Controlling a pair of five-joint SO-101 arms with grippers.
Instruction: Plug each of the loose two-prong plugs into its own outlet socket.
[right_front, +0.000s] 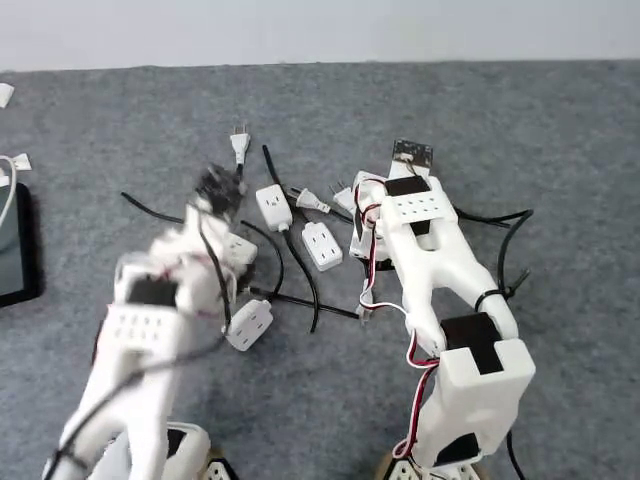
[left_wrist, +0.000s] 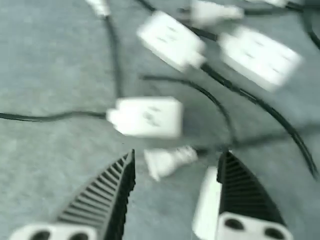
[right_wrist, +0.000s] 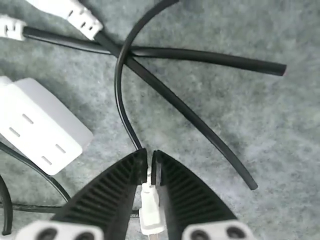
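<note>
My left gripper is open and hangs just above the carpet, with a loose white plug lying between its fingers. A white outlet socket sits right beyond that plug. In the high view the left arm stands over the cluster of sockets and black cords. My right gripper is shut on a small white plug whose black cord curves away from it. Another white socket lies beside it. The right arm is at the cluster's right side.
Two more sockets lie farther out, and another one sits near the left arm. Loose plugs rest at the back and middle. Black cords cross the grey carpet. A dark tablet-like object lies at the left edge.
</note>
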